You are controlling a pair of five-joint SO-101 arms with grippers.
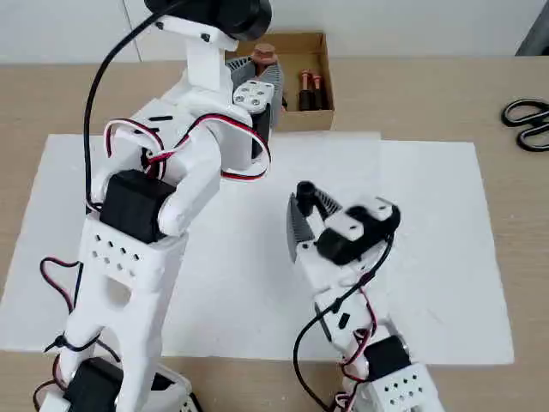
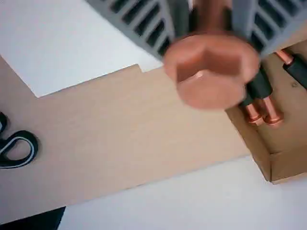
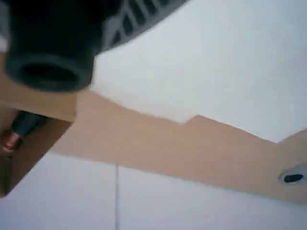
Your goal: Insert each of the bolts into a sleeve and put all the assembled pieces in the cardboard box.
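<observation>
Low and right of centre in the high view, the right gripper [image 1: 300,202] sits over the white sheet [image 1: 429,223], pointing toward the upper left of the frame. Its grey ribbed fingers are closed on a black sleeve [image 3: 48,48], whose open end faces the wrist camera. Up the left side of the frame the other arm stretches across the sheet to the top centre. There the left gripper [image 1: 260,72] is clamped on a copper bolt [image 1: 264,57], the hexagonal head sticking out beyond the fingertips (it looms large in the left wrist view). Gripper and bolt are at the left part of the cardboard box [image 1: 304,120]; whether the bolt touches the box floor cannot be told. The box stands at the top centre on the wooden table [image 1: 412,94], just past the sheet's far edge. Two assembled pieces [image 1: 310,90] lie side by side against its right wall, copper heads away from the arms. Black-handled scissors [image 1: 527,123] rest at the upper right edge of the frame, well apart from the box
</observation>
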